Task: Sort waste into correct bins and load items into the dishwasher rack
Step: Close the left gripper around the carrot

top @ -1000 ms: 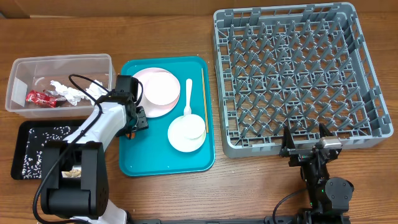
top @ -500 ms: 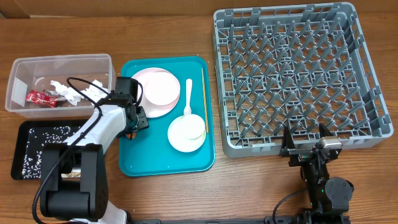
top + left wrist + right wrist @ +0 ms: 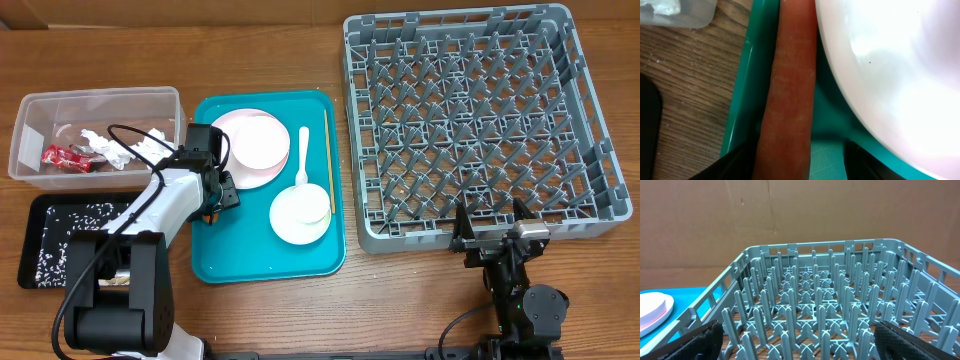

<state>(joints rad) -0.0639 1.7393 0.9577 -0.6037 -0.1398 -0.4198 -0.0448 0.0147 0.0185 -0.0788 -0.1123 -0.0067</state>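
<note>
The orange carrot (image 3: 790,85) lies along the left inner edge of the teal serving tray (image 3: 260,262), beside the white plate (image 3: 250,148). My left gripper (image 3: 213,198) is low over it; in the left wrist view the jaws (image 3: 795,167) stand open, one on each side of the carrot, with a gap on the right. The clear tub (image 3: 100,94) holds the red wrapper (image 3: 63,157) and white tissue (image 3: 118,148). The black tray (image 3: 40,215) holds rice. My right gripper (image 3: 492,226) is open and empty at the front wall of the grey rack (image 3: 480,120).
On the teal tray also sit a white bowl (image 3: 300,213), a white spoon (image 3: 303,155) and a thin wooden stick (image 3: 329,160). The rack's pegs (image 3: 815,300) fill the right wrist view. Bare wooden table lies in front.
</note>
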